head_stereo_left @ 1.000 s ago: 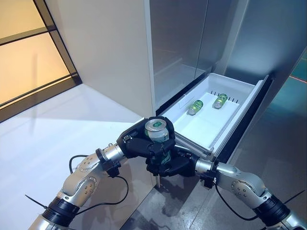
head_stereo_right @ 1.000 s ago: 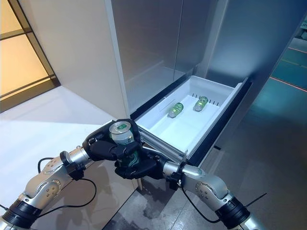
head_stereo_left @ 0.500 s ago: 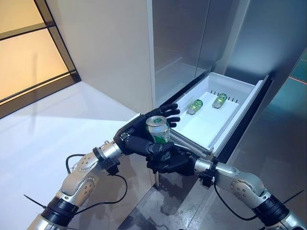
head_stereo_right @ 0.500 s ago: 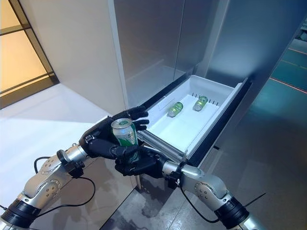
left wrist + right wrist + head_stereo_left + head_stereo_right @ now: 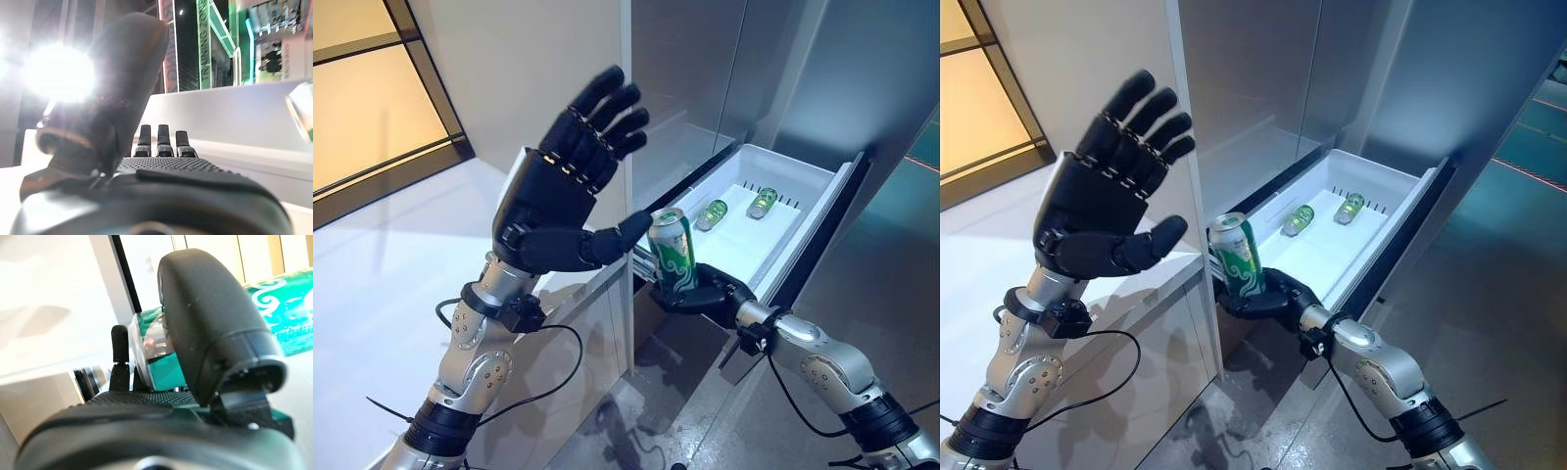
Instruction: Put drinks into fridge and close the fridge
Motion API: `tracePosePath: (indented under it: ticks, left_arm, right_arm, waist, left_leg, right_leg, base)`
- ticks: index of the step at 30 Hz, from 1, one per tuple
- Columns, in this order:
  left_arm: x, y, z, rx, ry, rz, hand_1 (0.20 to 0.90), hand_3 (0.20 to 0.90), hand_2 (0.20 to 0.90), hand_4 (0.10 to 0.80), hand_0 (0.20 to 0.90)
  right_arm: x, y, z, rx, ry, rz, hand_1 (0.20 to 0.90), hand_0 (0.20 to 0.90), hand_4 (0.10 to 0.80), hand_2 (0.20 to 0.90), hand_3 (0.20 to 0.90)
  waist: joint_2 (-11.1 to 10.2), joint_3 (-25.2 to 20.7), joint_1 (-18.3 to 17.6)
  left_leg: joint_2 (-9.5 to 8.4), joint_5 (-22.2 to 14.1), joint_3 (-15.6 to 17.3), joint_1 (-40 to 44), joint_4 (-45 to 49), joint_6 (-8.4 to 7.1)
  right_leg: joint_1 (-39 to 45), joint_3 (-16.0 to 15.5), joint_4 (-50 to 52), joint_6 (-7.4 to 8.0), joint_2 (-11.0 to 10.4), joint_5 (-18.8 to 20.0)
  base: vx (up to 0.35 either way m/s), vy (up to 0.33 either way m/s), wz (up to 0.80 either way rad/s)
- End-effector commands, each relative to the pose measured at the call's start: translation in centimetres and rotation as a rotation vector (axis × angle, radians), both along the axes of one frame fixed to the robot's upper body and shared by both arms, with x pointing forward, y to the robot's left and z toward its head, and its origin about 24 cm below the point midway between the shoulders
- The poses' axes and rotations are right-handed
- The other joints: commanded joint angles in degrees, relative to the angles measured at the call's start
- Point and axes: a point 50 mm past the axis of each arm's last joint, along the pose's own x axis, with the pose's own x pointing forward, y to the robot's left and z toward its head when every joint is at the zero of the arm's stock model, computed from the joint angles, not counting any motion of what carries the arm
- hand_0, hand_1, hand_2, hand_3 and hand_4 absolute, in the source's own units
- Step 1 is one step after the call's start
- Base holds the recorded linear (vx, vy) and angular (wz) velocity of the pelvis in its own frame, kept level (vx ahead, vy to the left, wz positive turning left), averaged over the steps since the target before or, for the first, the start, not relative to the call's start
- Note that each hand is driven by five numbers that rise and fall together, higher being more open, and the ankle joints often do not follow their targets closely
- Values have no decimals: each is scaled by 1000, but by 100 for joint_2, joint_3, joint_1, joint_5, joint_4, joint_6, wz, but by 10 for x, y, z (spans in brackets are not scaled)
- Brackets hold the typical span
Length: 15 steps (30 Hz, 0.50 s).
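Note:
An upright green drink can (image 5: 673,262) stands in my right hand (image 5: 710,297), whose fingers are curled round its lower half just before the near corner of the fridge's open white drawer (image 5: 783,250). In the right wrist view the can (image 5: 288,308) shows past the thumb (image 5: 210,318). Two more green cans (image 5: 712,214) (image 5: 763,204) lie on their sides at the back of the drawer. My left hand (image 5: 558,196) is raised high to the left of the can, its fingers spread straight and holding nothing.
The fridge's tall grey body (image 5: 685,88) rises behind the drawer, with a pale wall panel (image 5: 529,78) to its left. A white surface (image 5: 401,255) lies at the left, and a glossy dark floor (image 5: 646,411) below the drawer.
My left hand has let go of the can and lifted up and away, fingers spread. The right hand now holds the can alone and has carried it right, toward the drawer.

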Motion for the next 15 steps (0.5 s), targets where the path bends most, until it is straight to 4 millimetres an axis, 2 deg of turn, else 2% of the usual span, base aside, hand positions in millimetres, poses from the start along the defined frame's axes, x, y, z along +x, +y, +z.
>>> tracePosePath:
  ticks: [1, 6, 8, 11, 14, 15]
  left_arm:
    - [12, -9, 20, 13, -50, -8, 900, 900, 900, 800, 900]
    - [21, -24, -8, 40, 139, -104, 900, 900, 900, 800, 900]
    - [23, -32, -27, 32, 245, -164, 900, 900, 900, 800, 900]
    - [20, -44, -52, 16, 371, -253, 900, 900, 900, 800, 900]
    - [8, -59, -85, -7, 515, -397, 900, 900, 900, 800, 900]
    - [6, -62, -90, -5, 543, -419, 900, 900, 900, 800, 900]
  right_arm:
    - [28, 3, 130, 185, -623, -70, 300, 300, 100, 300, 200]
    - [33, -11, 159, 38, -827, -241, 300, 300, 100, 300, 200]
    - [37, -22, 175, -14, -891, -321, 300, 300, 100, 300, 200]
    - [44, -36, 190, -14, -897, -409, 300, 300, 100, 300, 200]
    - [54, -57, 210, -58, -908, -508, 300, 300, 100, 300, 200]
    - [56, -61, 213, -82, -912, -528, 300, 300, 100, 300, 200]
  waist:
    - [-115, -442, 71]
    - [-108, -411, 94]
    - [-108, -396, 118]
    - [-120, -388, 176]
    - [-149, -374, 282]
    - [-156, -369, 299]
  left_leg:
    - [-286, -417, -372, -38, 166, 91]
    - [-298, -450, -385, -46, 223, 101]
    - [-306, -471, -397, -53, 255, 102]
    - [-321, -488, -442, -67, 280, 99]
    - [-328, -495, -491, -99, 307, 76]
    - [-329, -497, -500, -108, 314, 72]
  right_leg:
    - [-55, -193, 517, 237, 51, -531]
    - [-46, -210, 527, 224, 57, -524]
    - [-39, -232, 532, 219, 54, -527]
    - [-25, -264, 527, 202, 54, -533]
    - [-21, -326, 537, 185, 49, -546]
    - [-22, -341, 540, 182, 47, -549]
  base:
    - [0, 0, 0]
    - [0, 0, 0]
    - [0, 0, 0]
    - [18, 13, 3]
    - [21, 16, 7]
    - [24, 12, 13]
